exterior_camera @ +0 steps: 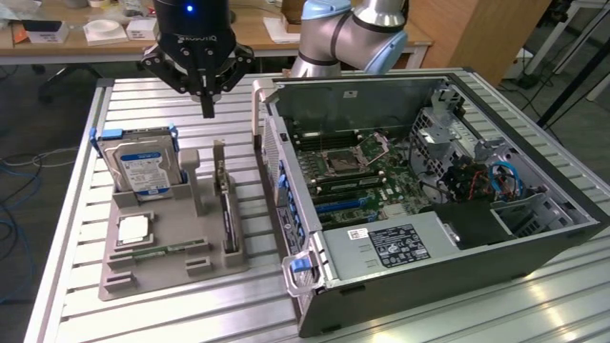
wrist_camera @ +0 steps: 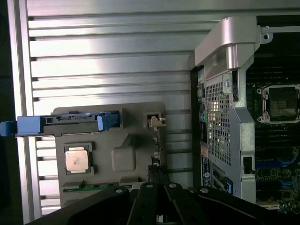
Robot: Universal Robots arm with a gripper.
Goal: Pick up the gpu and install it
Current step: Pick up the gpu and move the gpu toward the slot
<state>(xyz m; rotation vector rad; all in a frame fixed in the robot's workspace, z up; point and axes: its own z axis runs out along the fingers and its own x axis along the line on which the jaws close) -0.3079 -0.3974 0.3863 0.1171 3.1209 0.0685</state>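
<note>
The gpu (exterior_camera: 226, 207) stands on its edge in a slot of the grey holder tray (exterior_camera: 219, 266), a thin dark card with its silver bracket at the far end. In the wrist view the gpu (wrist_camera: 158, 157) reads as a narrow dark line running away from the fingers. My gripper (exterior_camera: 207, 107) hangs above the tray's near right part, pointing down, its fingers shut together on nothing. In the wrist view the gripper (wrist_camera: 158, 201) sits just over the card's near end.
On the tray are a silver hard drive (exterior_camera: 143, 168) in a blue caddy, a CPU (exterior_camera: 133, 227) and a green memory stick (exterior_camera: 162, 251). An open computer case (exterior_camera: 429, 186) with its motherboard (exterior_camera: 367, 179) exposed lies at the exterior view's right. The table is slatted metal (exterior_camera: 143, 100).
</note>
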